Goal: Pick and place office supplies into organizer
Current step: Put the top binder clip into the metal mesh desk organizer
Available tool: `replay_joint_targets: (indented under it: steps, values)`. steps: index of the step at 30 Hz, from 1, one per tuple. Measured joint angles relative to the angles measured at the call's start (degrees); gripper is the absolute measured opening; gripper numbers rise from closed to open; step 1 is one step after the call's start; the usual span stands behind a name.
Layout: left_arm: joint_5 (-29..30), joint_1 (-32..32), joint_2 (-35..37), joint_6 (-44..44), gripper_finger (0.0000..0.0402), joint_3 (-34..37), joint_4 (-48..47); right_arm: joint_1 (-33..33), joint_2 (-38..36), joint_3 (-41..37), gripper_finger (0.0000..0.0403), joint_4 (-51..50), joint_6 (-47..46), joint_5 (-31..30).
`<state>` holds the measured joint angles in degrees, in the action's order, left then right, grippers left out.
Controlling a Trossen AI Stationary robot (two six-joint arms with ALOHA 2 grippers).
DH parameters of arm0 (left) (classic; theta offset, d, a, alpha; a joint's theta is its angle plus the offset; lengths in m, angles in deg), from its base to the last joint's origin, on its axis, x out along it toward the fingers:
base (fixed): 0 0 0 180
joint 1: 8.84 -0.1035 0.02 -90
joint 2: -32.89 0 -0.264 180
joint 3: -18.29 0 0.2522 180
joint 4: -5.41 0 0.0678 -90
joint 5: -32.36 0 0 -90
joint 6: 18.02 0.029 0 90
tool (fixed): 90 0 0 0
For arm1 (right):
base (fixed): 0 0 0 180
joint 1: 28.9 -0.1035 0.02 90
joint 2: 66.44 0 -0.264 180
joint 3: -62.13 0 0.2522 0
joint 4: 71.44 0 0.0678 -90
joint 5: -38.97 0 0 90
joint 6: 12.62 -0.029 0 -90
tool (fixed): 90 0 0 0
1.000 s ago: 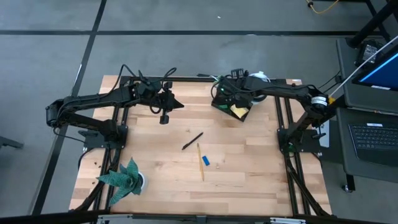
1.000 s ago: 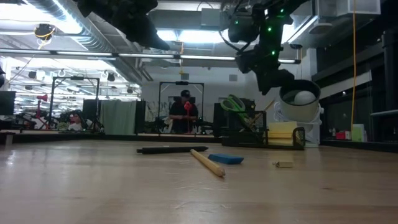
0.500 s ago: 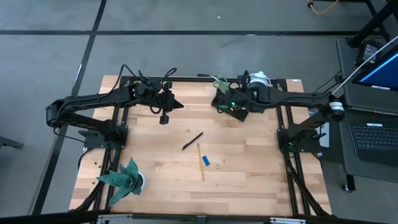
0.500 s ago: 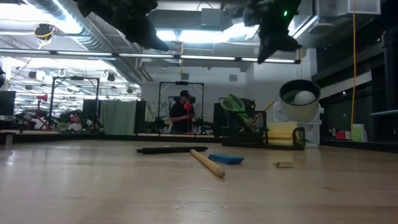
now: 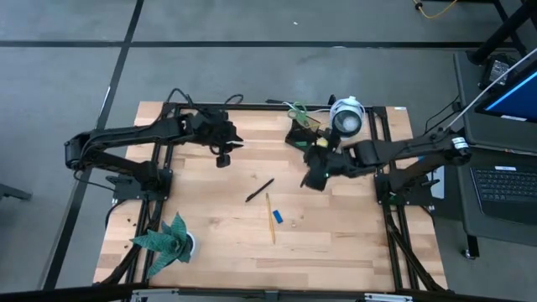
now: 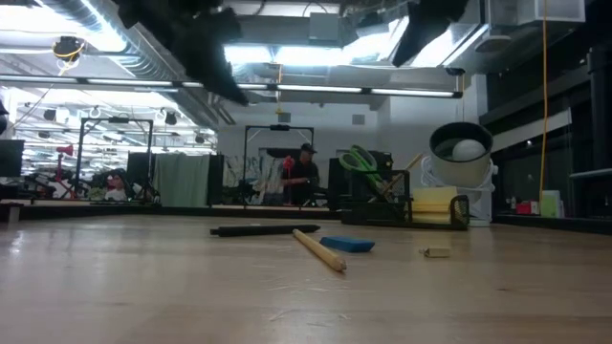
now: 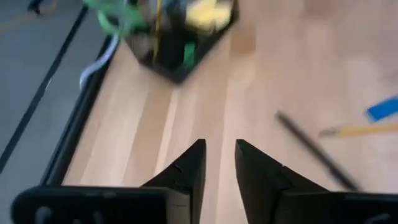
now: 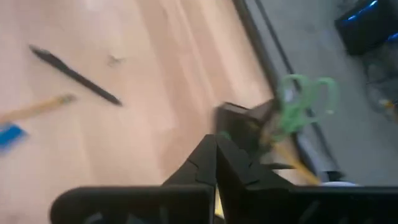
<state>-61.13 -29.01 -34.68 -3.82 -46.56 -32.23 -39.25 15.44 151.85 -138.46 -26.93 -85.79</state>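
A: Where's the organizer (image 5: 304, 134)?
B: Back edge of the desk (image 5: 210, 243), scissors (image 5: 295, 110) standing in it.
A: And mid-desk?
B: Pen (image 5: 259, 190), with 1 pencil (image 5: 270, 216) and the block (image 5: 278, 216) in front of it.

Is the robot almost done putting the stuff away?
Partly. The green scissors and yellow sticky notes are already in the black organizer. Neither arm is holding anything now. The black pen, a yellow pencil, the blue block and a tiny piece lie on the table.
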Motion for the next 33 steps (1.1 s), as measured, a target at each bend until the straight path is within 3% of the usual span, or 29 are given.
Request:
replay_joint_targets:
  steps: [5, 12, 24, 33]
  values:
    - [0.92, 1.83, -5.63, 4.54, 0.0100, 0.00, -2.16, -4.44, 0.04, -6.90, 0.0006, 9.86, -3.92, 0.20]
    - [1.49, 4.70, -14.38, 17.74, 0.0107, 0.00, -2.19, -7.11, 0.09, -14.93, 0.0004, 22.99, -3.53, 5.29]
    - [2.56, 5.94, -25.45, 23.22, 0.0112, 0.02, 3.58, -7.54, 0.09, -15.65, 0.0005, 26.70, -2.14, 5.35]
    - [1.43, 6.31, -29.32, 28.59, 0.0112, 0.02, 6.35, -7.54, 0.09, -16.44, 0.0003, 28.63, -2.16, 5.38]
